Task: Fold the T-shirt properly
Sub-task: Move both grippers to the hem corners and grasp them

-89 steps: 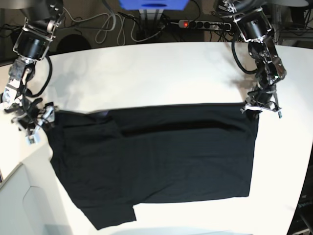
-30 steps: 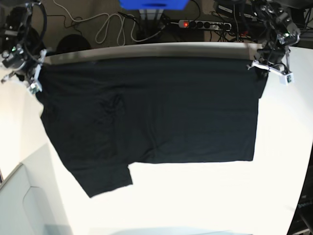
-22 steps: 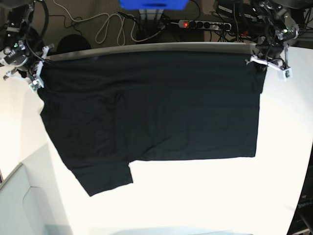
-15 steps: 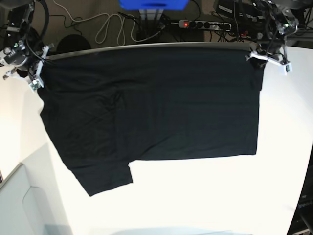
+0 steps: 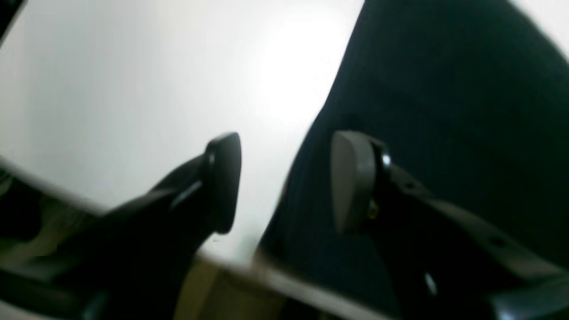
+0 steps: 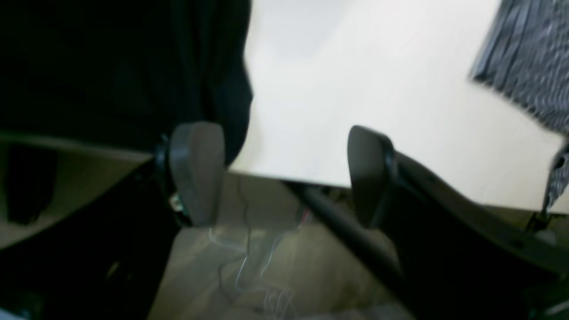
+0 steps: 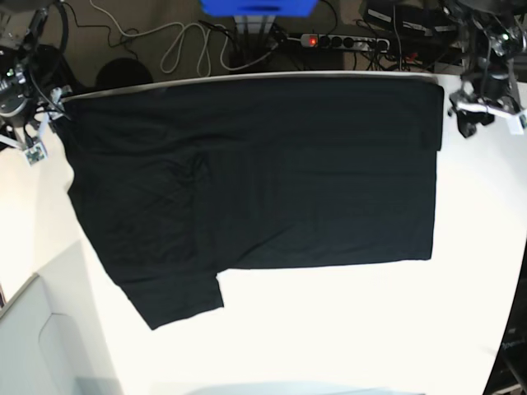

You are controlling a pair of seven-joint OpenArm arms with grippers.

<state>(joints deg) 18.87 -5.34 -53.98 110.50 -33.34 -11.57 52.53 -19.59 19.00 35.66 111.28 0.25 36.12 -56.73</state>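
Observation:
The black T-shirt [image 7: 255,173] lies spread flat on the white table [image 7: 346,329], plain side up. Its top edge runs along the table's far edge and one sleeve points toward the front left. My left gripper [image 7: 487,115] hovers just right of the shirt's top right corner, partly open and empty. In the left wrist view the left gripper [image 5: 284,182] has its fingers partly apart above the edge of the T-shirt [image 5: 444,111]. My right gripper [image 7: 25,136] stands open just left of the top left corner. In the right wrist view the right gripper [image 6: 282,173] holds nothing, with the T-shirt [image 6: 111,66] beside it.
Behind the table's far edge lie a power strip [image 7: 342,39], loose cables [image 7: 173,41] and a blue object [image 7: 259,6]. A pale grey panel [image 7: 33,346] sits at the front left. Striped fabric [image 6: 524,66] shows at the right wrist view's upper right.
The left gripper opened and let go of the shirt's top right corner, and both grippers moved outward. The shirt's top edge has settled along the far table edge.

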